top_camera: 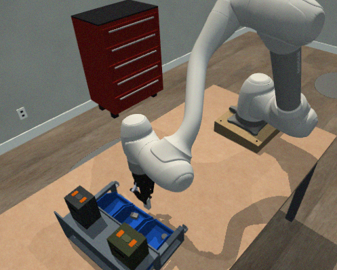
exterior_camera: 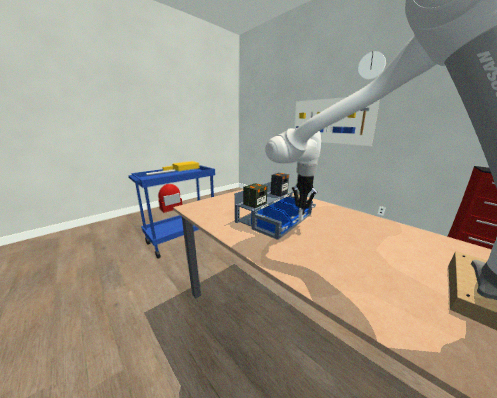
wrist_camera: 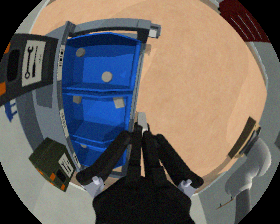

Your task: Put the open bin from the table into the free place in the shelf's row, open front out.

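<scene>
Closed gripper at the shelf front; three blue bins stand in a row.

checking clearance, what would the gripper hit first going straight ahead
Probably the shelf's front lip or the tabletop just outside it; depth at the gripper's closed fingertips is unclear.

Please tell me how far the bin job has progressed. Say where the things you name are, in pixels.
Looks nearly done: three blue bins (top_camera: pixel 124 216) (exterior_camera: pixel 279 214) (wrist_camera: pixel 98 114) fill the shelf row (top_camera: pixel 98 234) (wrist_camera: pixel 39 120), seemingly level, with parts (top_camera: pixel 134 215) (wrist_camera: pixel 107 76) visible inside.
In hand: a small grey part; the gripper (top_camera: pixel 147 204) (exterior_camera: pixel 301 216) (wrist_camera: pixel 140 117) is shut beside the row.
Left: letting go of the grey part, then moving the arm away; whether the bins are fully at rest, I cannot tell.
</scene>
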Action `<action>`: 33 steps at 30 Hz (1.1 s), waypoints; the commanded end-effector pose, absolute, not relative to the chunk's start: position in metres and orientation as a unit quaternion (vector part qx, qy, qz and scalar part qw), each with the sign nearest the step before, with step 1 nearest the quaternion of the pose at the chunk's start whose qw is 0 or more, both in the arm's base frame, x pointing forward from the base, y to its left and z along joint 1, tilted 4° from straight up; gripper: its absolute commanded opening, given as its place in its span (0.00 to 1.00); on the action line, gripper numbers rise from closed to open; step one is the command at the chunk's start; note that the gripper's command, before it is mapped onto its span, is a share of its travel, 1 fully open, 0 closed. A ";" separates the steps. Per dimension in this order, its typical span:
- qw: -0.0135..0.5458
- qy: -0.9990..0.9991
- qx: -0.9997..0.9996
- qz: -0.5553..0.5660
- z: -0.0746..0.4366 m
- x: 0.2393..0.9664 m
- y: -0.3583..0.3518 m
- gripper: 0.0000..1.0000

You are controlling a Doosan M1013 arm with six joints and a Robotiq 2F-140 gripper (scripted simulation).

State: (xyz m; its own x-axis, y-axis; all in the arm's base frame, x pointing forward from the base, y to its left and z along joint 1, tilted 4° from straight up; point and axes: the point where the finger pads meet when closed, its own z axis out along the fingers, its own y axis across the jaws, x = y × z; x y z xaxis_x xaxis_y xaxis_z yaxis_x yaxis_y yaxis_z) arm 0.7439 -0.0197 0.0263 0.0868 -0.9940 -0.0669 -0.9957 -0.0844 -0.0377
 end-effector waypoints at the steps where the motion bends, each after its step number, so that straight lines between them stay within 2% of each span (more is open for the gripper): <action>1: 0.037 0.676 -0.736 0.012 0.028 0.742 -0.020 0.00; 16: 0.037 0.676 -0.736 0.012 0.034 0.741 -0.020 0.00; 33: 0.037 0.676 -0.736 0.012 0.080 0.739 -0.024 0.00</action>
